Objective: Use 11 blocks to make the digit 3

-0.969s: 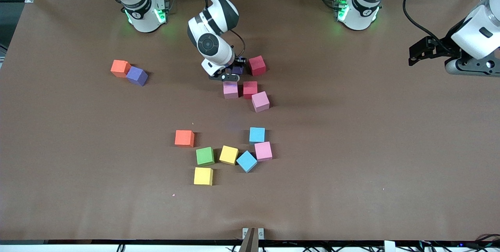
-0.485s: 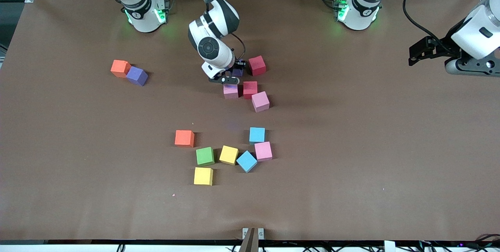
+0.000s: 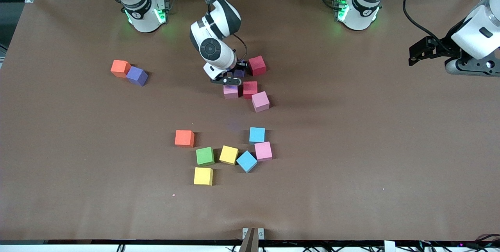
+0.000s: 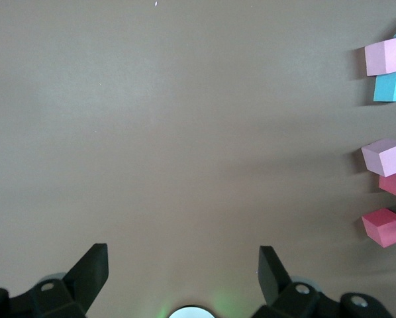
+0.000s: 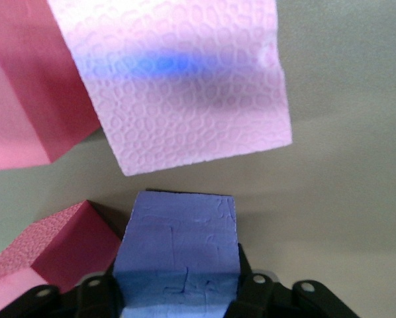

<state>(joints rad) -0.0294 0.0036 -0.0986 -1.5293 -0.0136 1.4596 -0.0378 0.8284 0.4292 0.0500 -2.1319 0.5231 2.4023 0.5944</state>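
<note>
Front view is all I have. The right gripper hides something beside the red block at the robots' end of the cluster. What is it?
Observer: The right wrist view shows a purple block directly under the right gripper, next to a pink block.
Operator: Touching the pink one?
Observer: No, a narrow gap shows between them.
Operator: Left arm?
Observer: Waiting. The left wrist view shows the left gripper with fingers wide open over the table, holding nothing.

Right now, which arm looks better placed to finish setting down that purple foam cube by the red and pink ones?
The right arm. Its tool is already around the purple foam cube, low beside the red foam cube and the pink foam cube. The left tool waits open at the table's end, away from every block.
</note>
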